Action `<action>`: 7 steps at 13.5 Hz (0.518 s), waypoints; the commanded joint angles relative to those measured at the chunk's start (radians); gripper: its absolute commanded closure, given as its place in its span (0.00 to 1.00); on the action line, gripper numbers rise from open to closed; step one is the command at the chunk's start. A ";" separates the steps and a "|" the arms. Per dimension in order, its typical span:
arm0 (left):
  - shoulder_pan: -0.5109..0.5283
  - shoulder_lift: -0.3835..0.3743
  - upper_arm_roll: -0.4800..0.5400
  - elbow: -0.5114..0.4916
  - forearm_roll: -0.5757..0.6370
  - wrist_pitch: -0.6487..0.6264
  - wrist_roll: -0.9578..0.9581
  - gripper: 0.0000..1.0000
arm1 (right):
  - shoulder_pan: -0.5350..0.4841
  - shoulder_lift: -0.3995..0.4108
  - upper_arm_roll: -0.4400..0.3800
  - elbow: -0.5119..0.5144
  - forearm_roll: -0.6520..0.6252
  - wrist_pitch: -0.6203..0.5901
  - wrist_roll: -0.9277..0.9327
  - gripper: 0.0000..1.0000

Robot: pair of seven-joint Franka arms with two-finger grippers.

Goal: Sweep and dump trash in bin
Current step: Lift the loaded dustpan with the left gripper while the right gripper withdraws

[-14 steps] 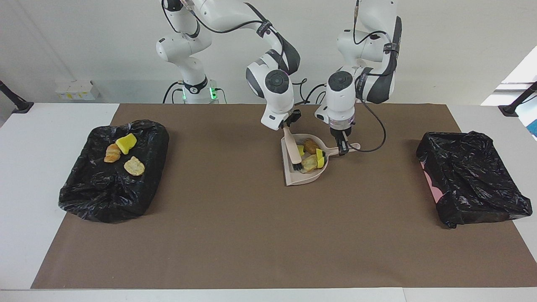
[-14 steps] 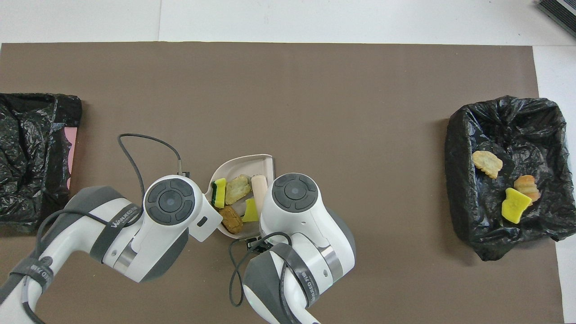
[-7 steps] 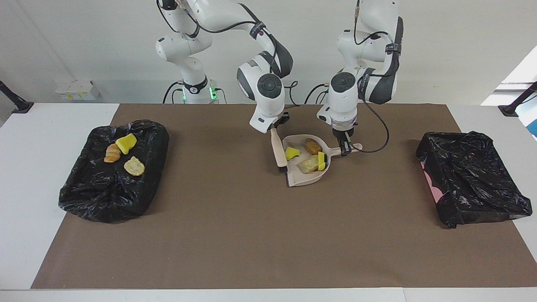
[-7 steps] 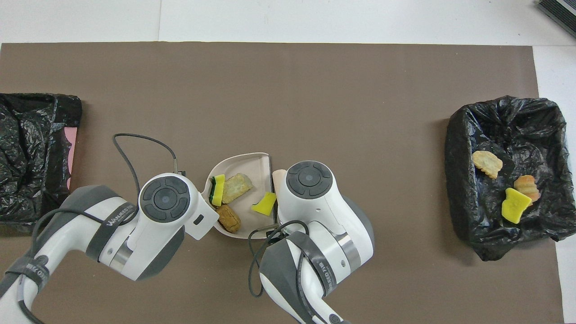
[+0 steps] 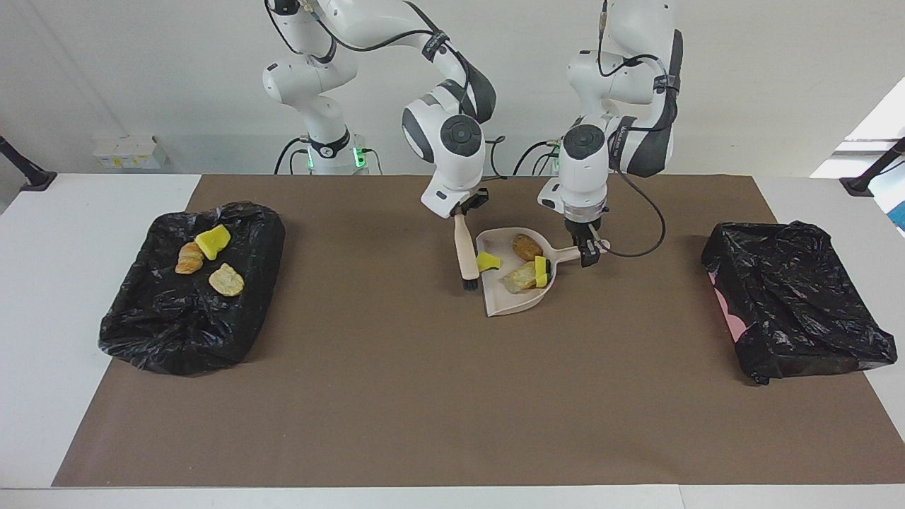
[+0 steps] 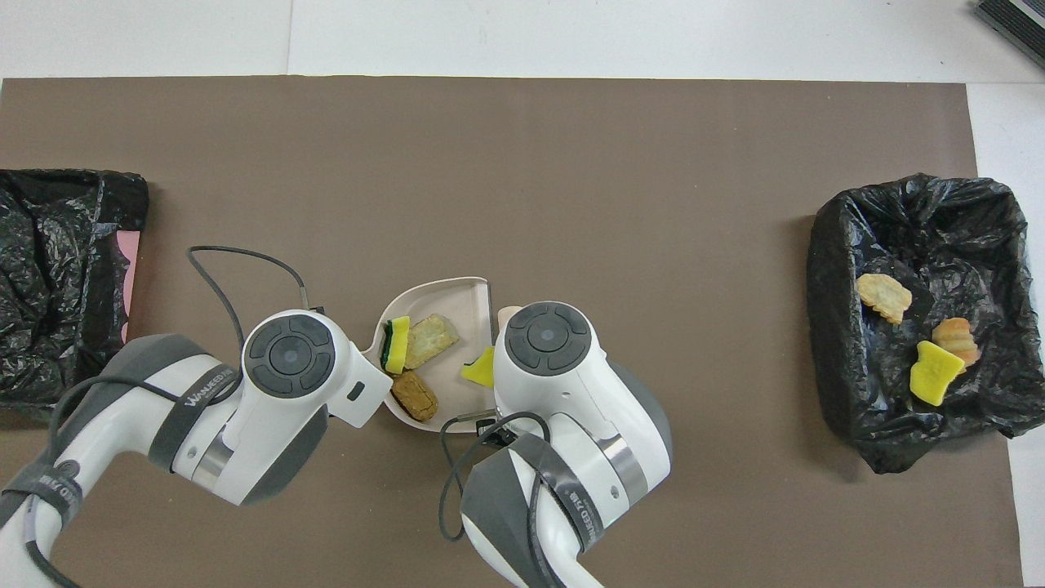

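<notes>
A beige dustpan sits mid-table near the robots, its mouth toward the right arm's end. My left gripper is part open around its handle. In the pan lie trash scraps: a brown lump, a bread piece, a green-backed sponge bit and a yellow sponge bit at the mouth edge. My right gripper is shut on a beige brush, with its black bristles just outside the mouth. In the overhead view the pan shows between both wrists.
A black-bagged bin at the right arm's end holds a croissant lump, a yellow sponge bit and a bread piece. Another black-bagged bin lies at the left arm's end. A brown mat covers the table.
My right gripper drew the brush out of the pan to just outside its mouth. The yellow sponge bit slid to the mouth edge. The left gripper and pan shifted slightly.
</notes>
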 commanded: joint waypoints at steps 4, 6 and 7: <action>0.001 0.012 -0.003 0.021 0.002 0.009 -0.018 1.00 | 0.042 -0.010 0.016 0.029 0.118 0.023 0.020 1.00; -0.003 0.013 -0.003 0.024 0.002 0.009 0.005 1.00 | 0.039 -0.033 0.036 0.030 0.154 -0.028 0.018 1.00; -0.003 0.013 -0.003 0.024 0.002 0.009 0.017 1.00 | 0.041 -0.064 0.036 0.024 0.197 -0.061 0.016 1.00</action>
